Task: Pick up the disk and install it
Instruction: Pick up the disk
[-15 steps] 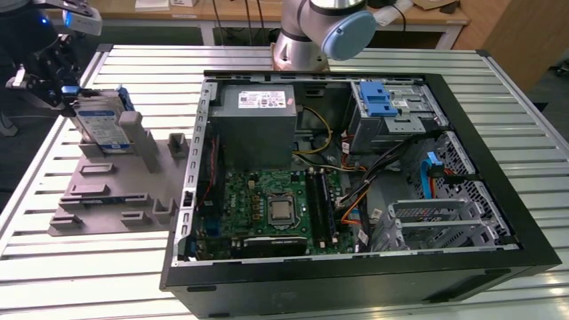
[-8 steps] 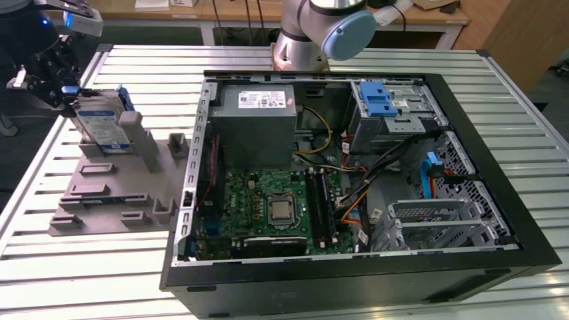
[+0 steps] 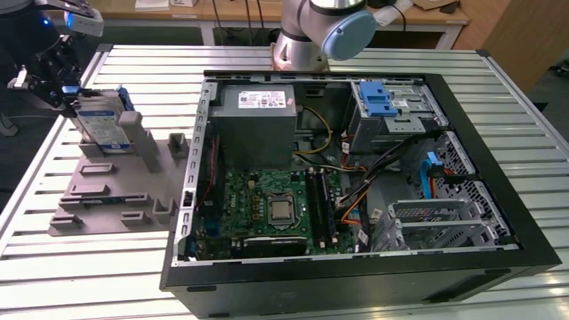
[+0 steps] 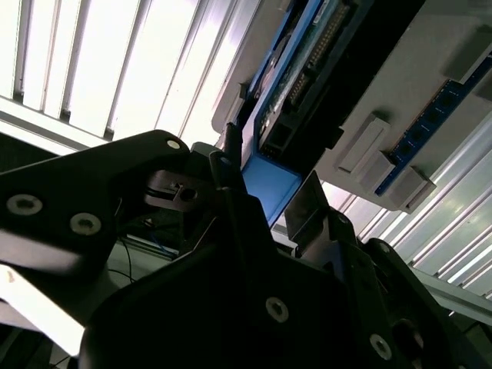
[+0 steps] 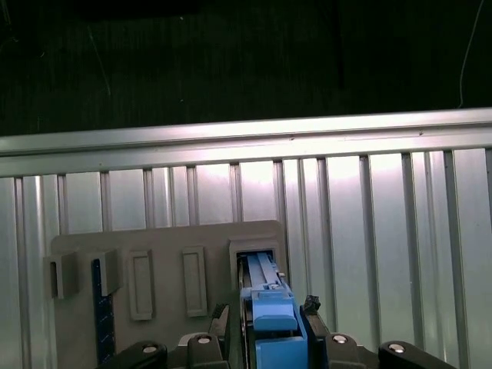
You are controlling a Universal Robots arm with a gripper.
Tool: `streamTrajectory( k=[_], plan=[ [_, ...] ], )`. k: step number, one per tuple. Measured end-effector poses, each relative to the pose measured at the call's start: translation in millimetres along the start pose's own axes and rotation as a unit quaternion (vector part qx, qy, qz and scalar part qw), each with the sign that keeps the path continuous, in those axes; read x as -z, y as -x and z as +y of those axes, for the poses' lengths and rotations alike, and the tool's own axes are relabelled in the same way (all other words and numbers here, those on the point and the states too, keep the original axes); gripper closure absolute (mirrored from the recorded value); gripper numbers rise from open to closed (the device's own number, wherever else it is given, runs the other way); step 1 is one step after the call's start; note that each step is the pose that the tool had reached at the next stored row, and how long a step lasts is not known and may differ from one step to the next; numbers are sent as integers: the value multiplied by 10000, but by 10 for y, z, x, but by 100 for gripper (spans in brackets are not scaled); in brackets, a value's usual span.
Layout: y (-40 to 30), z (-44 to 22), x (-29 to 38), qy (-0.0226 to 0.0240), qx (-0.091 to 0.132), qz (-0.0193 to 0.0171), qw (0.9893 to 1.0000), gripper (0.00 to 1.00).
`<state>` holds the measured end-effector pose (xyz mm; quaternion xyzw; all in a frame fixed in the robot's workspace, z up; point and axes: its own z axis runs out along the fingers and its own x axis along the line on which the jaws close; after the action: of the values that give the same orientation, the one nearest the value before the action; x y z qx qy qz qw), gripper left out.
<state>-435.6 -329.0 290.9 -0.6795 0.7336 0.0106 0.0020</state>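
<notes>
Gripper (image 5: 267, 307) narrow, fingers (image 5: 221, 314) part open on both sides of disk (image 3: 98, 123) at blue frame. Disk stands upright in slot of grey holder (image 3: 106, 193), near table (image 3: 53, 267) edge on exterior view's left, far corner. Open computer case (image 3: 356, 280) just beside holder, toward exterior view's right

Exterior view: bright, even light from overhead. Silver slatted metal table (image 3: 80, 267) gleams pale. Soft shadows pool inside open black computer case (image 3: 356, 283), near wall darkest. Second wrist view: hard backlight, slats blown out white, heavy glare, foreground sunk in near-black shadow. First wrist view: bright streak along table's far rail, background beyond almost black. Flat grey plastic fixture plate (image 5: 169, 238) evenly lit, blue-framed silver disk (image 5: 265, 288) vivid.
</notes>
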Motion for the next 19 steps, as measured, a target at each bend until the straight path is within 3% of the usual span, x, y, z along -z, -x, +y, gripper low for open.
streamTrajectory(
  k=[5, 6, 19],
  plan=[
    [0, 0, -1, 0, 0, 0, 10000, 53],
    [0, 0, -1, 0, 0, 0, 10000, 60],
    [0, 0, -2, 0, 0, -1, 10000, 63]
  ],
)
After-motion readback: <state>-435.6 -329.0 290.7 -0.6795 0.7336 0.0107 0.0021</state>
